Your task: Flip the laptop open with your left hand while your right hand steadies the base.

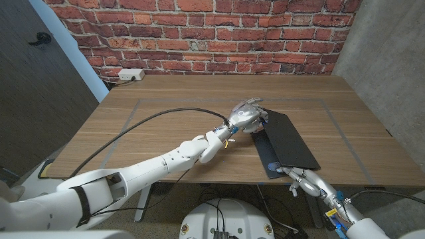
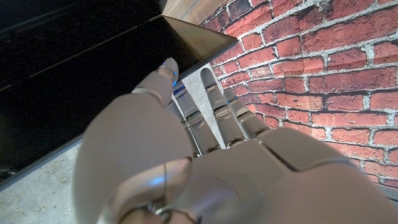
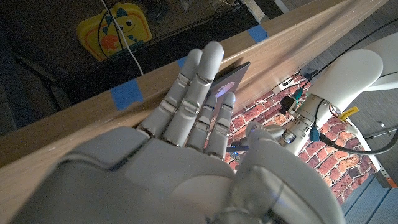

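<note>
The black laptop lies right of the table's middle, its lid raised slightly above the base along the left side. My left hand is at the lid's far left corner. Its fingers are stretched out along the lid's edge, one fingertip against the dark panel, and they grip the lid. My right hand is at the table's near edge by the laptop's near corner. Its straight fingers reach up to that corner and hold nothing.
The wooden table stands against a brick wall, with a white power strip at its back left corner. A concrete wall borders the right side. A black cable runs along my left arm. Blue tape marks the table's edge.
</note>
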`<act>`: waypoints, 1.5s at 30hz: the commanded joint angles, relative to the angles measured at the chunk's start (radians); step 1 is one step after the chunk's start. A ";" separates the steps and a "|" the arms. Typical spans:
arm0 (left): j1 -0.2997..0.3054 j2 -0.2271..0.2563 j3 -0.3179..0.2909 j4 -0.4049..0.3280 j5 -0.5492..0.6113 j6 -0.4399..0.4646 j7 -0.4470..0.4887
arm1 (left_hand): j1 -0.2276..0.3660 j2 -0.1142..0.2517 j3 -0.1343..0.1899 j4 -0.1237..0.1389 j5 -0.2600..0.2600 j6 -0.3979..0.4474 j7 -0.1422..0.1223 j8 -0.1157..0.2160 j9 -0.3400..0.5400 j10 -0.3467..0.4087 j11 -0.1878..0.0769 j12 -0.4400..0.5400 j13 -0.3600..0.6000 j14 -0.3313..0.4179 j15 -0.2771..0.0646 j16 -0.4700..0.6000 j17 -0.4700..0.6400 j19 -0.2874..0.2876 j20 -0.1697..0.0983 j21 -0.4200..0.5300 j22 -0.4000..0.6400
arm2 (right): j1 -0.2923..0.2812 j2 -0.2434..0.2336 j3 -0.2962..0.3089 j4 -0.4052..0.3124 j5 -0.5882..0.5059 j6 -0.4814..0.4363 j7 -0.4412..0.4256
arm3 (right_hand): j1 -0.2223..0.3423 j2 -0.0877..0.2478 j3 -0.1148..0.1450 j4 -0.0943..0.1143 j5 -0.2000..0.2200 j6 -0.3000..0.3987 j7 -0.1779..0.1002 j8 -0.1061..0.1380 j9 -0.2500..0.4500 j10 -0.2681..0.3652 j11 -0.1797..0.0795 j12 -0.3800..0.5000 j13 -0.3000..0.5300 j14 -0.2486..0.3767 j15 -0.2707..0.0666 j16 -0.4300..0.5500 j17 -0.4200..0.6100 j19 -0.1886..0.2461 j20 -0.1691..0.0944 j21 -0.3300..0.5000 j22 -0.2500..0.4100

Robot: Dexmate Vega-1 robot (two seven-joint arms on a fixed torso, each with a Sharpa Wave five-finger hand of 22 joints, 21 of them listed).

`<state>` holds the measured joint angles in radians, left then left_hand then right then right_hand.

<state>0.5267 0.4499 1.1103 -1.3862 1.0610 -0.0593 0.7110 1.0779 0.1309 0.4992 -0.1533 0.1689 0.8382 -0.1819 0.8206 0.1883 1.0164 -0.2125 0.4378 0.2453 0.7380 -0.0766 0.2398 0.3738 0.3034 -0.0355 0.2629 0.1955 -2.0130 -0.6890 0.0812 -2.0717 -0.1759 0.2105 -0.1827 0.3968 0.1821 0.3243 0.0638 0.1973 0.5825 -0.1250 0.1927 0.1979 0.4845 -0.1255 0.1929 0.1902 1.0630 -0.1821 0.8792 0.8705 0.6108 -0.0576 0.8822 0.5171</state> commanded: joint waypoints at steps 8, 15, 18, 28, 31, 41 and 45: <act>-0.036 -0.012 0.003 0.008 0.012 -0.022 0.045 | 0.005 0.009 0.003 0.005 0.003 0.083 0.068 -0.004 0.002 0.182 0.015 0.066 0.084 0.007 -0.164 -0.010 0.005 0.001 0.006 -0.003 0.003 | -0.011 -0.042 -0.004 -0.034 -0.009 -0.053 -0.021 | -0.015 -0.007 0.003 0.006 0.001 0.016 0.004 0.007 0.002 0.021 -0.002 0.010 0.004 0.017 -0.037 0.019 0.012 0.015 -0.062 0.013 0.002; -0.044 -0.023 0.004 0.008 0.009 -0.031 0.045 | 0.002 0.010 0.003 0.009 0.004 0.074 0.059 -0.009 0.002 0.175 0.015 0.062 0.083 0.005 -0.162 -0.014 0.005 0.002 0.008 -0.003 0.003 | -0.014 -0.048 -0.004 -0.036 -0.010 -0.047 -0.021 | -0.019 -0.007 0.005 0.008 0.001 0.023 0.003 0.008 0.002 0.031 -0.002 0.011 0.003 0.023 -0.037 0.028 0.017 0.014 -0.063 0.016 0.001; -0.051 -0.033 0.008 0.015 0.013 -0.034 0.050 | 0.001 0.010 0.002 0.009 0.004 0.073 0.061 -0.010 0.002 0.171 0.014 0.061 0.082 0.005 -0.162 -0.015 0.005 0.002 0.009 -0.003 0.003 | -0.013 -0.048 -0.006 -0.034 -0.010 -0.045 -0.021 | -0.020 -0.007 0.006 0.008 0.001 0.027 0.005 0.009 0.002 0.033 -0.002 0.011 0.003 0.021 -0.037 0.029 0.015 0.015 -0.064 0.018 0.001; -0.092 -0.077 0.027 0.067 0.019 -0.048 0.087 | -0.006 0.015 0.003 0.017 0.004 0.043 0.040 -0.025 0.003 0.152 0.014 0.054 0.082 -0.003 -0.160 -0.025 0.004 0.001 0.014 -0.004 0.003 | -0.018 -0.048 -0.005 -0.032 -0.012 -0.040 -0.027 | -0.024 -0.008 0.007 0.010 0.001 0.036 0.005 0.010 0.001 0.046 0.000 0.013 0.003 0.025 -0.037 0.037 0.017 0.017 -0.064 0.024 0.001; -0.107 -0.092 0.036 0.086 0.024 -0.048 0.100 | -0.014 0.020 0.004 0.025 0.003 0.019 0.025 -0.038 0.002 0.136 0.012 0.048 0.082 -0.008 -0.159 -0.030 0.002 0.000 0.017 -0.005 0.003 | -0.019 -0.046 -0.006 -0.033 -0.012 -0.041 -0.030 | -0.025 -0.007 0.008 0.010 0.001 0.039 0.005 0.011 0.001 0.048 -0.002 0.013 0.003 0.028 -0.037 0.041 0.019 0.018 -0.064 0.026 0.001; -0.180 -0.167 0.071 0.185 0.023 -0.042 0.133 | -0.031 0.021 0.013 0.034 0.006 -0.002 0.012 -0.058 -0.001 0.083 0.007 0.017 0.061 -0.034 -0.157 -0.045 -0.008 -0.002 0.023 -0.006 0.003 | -0.022 -0.048 -0.003 -0.034 -0.012 -0.039 -0.028 | -0.028 -0.008 0.010 0.011 0.001 0.048 0.004 0.012 0.001 0.057 -0.002 0.014 0.003 0.030 -0.037 0.048 0.021 0.019 -0.064 0.031 0.000; -0.221 -0.204 0.087 0.227 0.021 -0.036 0.142 | -0.036 0.020 0.014 0.036 0.007 -0.010 0.007 -0.064 -0.001 0.073 0.007 0.009 0.054 -0.040 -0.156 -0.047 -0.009 -0.003 0.023 -0.007 0.003 | -0.019 -0.046 -0.005 -0.033 -0.011 -0.037 -0.029 | -0.029 -0.008 0.011 0.011 0.001 0.050 0.003 0.012 0.001 0.059 -0.001 0.014 0.003 0.035 -0.037 0.055 0.025 0.019 -0.064 0.033 0.000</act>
<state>0.3886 0.3243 1.1620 -1.2554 1.0827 -0.1051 0.8219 1.0733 0.1344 0.4887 -0.1417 0.1708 0.8338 -0.1748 0.7602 0.1859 1.0431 -0.2142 0.4531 0.2453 0.7049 -0.0659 0.1955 0.3624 0.2997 -0.0209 0.2588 0.1951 -2.0326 -0.7352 0.0766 -2.1052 -0.1862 0.1685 -0.2105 0.3758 0.1769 0.3326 0.0719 0.1973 0.6236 -0.1196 0.1966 0.1977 0.5329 -0.1273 0.2000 0.1885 1.0862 -0.1945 0.9250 0.8909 0.6248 -0.0573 0.9117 0.5143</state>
